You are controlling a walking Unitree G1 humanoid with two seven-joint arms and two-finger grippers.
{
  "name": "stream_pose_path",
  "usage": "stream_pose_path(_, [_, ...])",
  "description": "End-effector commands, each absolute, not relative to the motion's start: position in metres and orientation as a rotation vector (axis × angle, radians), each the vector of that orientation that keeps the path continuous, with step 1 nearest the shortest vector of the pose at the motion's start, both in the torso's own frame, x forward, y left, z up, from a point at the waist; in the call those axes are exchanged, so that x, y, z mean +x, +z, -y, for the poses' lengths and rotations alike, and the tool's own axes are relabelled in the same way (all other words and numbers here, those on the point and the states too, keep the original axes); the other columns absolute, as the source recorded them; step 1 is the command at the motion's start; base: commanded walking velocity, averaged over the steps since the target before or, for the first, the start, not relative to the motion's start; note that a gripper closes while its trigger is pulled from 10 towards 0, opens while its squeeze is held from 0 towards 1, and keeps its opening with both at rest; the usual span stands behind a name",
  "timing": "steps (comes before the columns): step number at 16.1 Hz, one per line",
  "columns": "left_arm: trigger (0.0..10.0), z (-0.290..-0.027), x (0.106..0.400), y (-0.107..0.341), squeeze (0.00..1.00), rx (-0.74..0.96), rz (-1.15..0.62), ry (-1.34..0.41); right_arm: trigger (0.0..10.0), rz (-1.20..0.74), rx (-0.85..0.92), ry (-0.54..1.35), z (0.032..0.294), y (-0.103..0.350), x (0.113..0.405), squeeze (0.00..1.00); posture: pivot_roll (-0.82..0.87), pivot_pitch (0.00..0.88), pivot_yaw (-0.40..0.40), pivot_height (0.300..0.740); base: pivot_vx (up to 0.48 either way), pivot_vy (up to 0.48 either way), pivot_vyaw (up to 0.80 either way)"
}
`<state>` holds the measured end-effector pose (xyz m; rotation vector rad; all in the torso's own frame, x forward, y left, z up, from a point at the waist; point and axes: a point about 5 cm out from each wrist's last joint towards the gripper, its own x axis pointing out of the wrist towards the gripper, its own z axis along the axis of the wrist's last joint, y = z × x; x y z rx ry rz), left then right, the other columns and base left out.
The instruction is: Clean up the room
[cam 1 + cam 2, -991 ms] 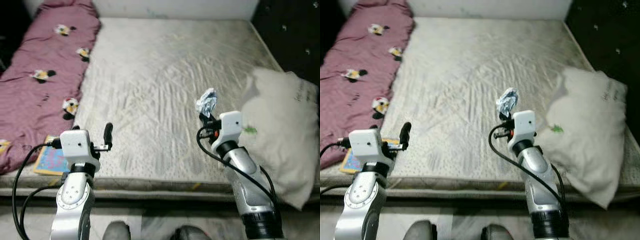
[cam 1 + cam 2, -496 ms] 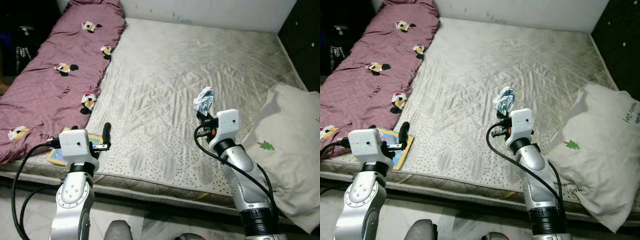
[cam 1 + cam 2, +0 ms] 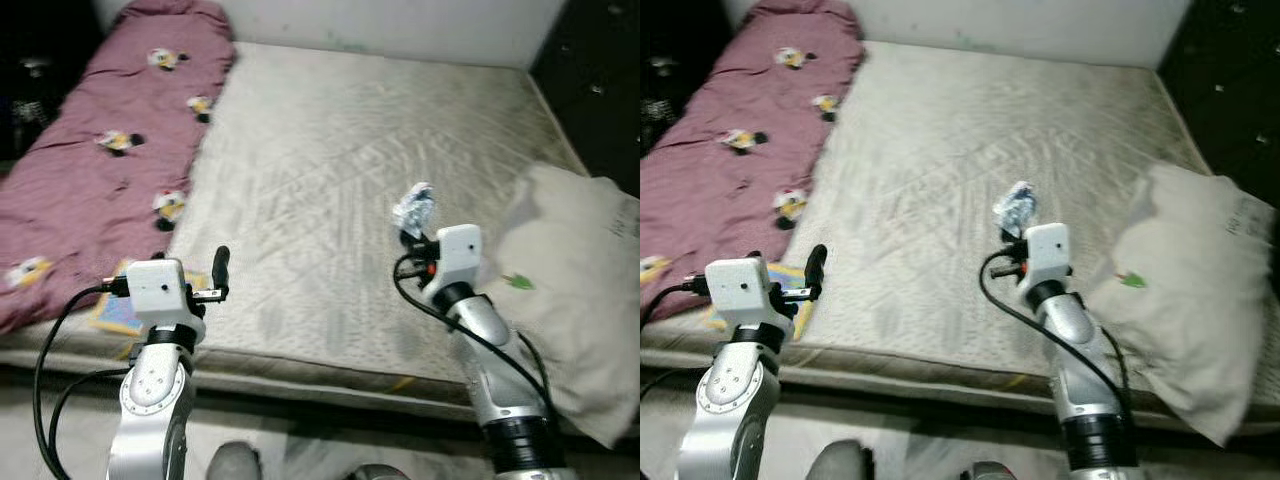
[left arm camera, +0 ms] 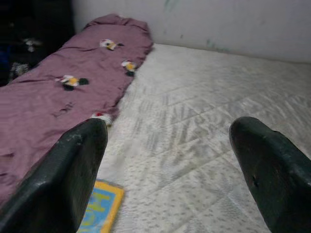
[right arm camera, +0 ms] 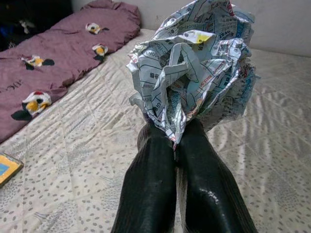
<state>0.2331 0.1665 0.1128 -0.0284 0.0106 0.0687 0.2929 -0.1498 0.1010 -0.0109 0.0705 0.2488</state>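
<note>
A crumpled ball of printed paper (image 3: pixel 414 208) is pinched in my right gripper (image 3: pixel 408 235), held above the near right part of the mattress (image 3: pixel 350 150). In the right wrist view the paper ball (image 5: pixel 194 68) bulges out over the shut fingers (image 5: pixel 155 189). My left gripper (image 3: pixel 219 272) stands open over the mattress's near left edge with nothing between its fingers (image 4: pixel 73 174). A flat yellow and blue book (image 3: pixel 125 312) lies at that near left edge, partly behind my left arm.
A maroon quilt with cartoon prints (image 3: pixel 100 160) runs along the left side of the bed. A white pillow (image 3: pixel 575 280) with a small green tree print lies on the right. A white wall (image 3: pixel 330 20) stands behind; dark furniture (image 3: pixel 600 80) at the far right.
The camera has shifted and tilted, so the whole bed moved in the picture. Both arms keep their pose, and the paper ball stays in the right gripper.
</note>
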Motion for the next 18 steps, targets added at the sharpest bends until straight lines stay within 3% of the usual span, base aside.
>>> stream_pose_path(1, [10.0,-0.1688,0.2337,0.1122,0.0,-0.017,-0.015,0.08,10.0,-0.073,-0.005,0.255,0.1457,0.0997,0.2934,0.0,0.02,0.057,-0.049,0.74,0.0,0.48,-0.68])
stream_pose_path(3, [10.0,-0.1675,0.2356,0.1138,0.0,-0.019,-0.01,0.076,10.0,-0.07,-0.006,0.259,0.1447,0.0995,0.2946,0.0,0.02,0.052,-0.047,0.74,0.0,0.48,-0.54])
stream_pose_path(14, [10.0,-0.1657,0.2391,0.1148,0.0,-0.022,0.0,0.07,10.0,-0.064,-0.014,0.279,0.1394,0.0986,0.3007,0.0,0.02,0.056,-0.041,0.74,0.0,0.48,0.0])
stream_pose_path(18, [10.0,-0.1616,0.2389,0.1192,0.0,-0.055,0.028,0.016,10.0,-0.069,-0.017,0.28,0.1398,0.0981,0.3014,0.0,0.02,0.068,-0.047,0.74,0.0,0.0,0.0])
